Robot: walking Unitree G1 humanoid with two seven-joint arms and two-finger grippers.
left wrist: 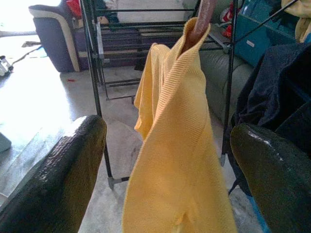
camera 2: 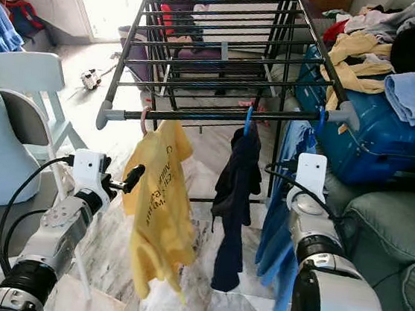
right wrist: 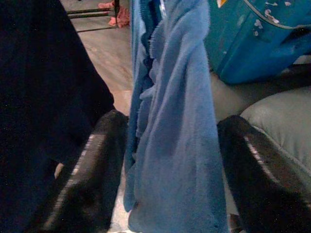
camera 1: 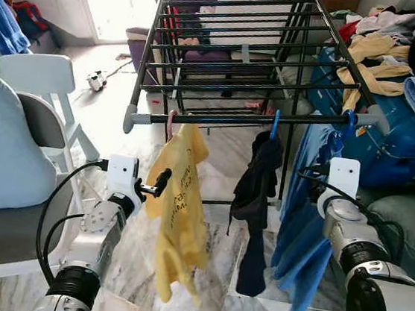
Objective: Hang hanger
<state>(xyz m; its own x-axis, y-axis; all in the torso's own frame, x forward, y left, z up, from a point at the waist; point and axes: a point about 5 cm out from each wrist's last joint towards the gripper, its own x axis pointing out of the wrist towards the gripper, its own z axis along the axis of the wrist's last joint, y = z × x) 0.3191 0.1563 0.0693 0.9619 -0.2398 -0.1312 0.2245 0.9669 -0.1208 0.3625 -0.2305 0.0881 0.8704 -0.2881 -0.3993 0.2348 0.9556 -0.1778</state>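
Your two silver arms sit closest to you, one low on each side.

Look past them and you see the big black drying rack. It stands on the marble floor, and its front rail runs across in front of you.

On your right is a pile of clothes on top of a blue suitcase. On your left is a white chair.

Three pieces of clothing hang from the front rail. A blue garment hangs nearest your right arm. A yellow shirt hangs nearest your left arm. A dark navy garment hangs between them.

The yellow shirt is on a pink hanger, and its hook is over the rail. The navy garment hangs from a blue hanger, also hooked on the rail.

Your left end effector is just beside the yellow shirt, near its shoulder. Its fingers are spread wide apart, and the shirt hangs between them.

Your right end effector is up at the blue garment. Its fingers are apart too, with the blue cloth hanging between them. You cannot tell if they touch the cloth.
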